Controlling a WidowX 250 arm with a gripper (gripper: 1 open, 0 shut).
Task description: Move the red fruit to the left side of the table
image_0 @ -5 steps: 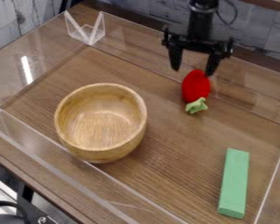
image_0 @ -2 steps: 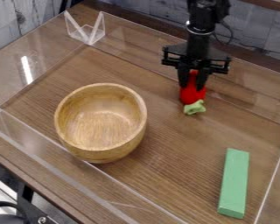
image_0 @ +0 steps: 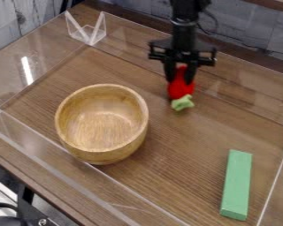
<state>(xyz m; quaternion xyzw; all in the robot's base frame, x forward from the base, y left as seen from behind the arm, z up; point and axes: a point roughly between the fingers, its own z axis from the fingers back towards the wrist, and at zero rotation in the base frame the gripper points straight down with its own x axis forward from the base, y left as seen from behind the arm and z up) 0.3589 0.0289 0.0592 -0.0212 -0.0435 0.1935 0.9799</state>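
Note:
The red fruit (image_0: 179, 86) is a small strawberry toy with a pale green stem end pointing down toward the table (image_0: 168, 159). My gripper (image_0: 180, 71) points straight down and its two black fingers are shut on the fruit's upper part. The fruit is right of the table's middle, near the back, and its green end hangs at or just above the wood; I cannot tell whether it touches.
A round light wooden bowl (image_0: 102, 122) stands left of centre, close to the fruit's lower left. A flat green block (image_0: 237, 184) lies at the front right. Low clear acrylic walls (image_0: 26, 66) border the tabletop.
The gripper came down with open fingers, shut on the red fruit, and has carried it a short way to the left. Bowl and green block stayed put.

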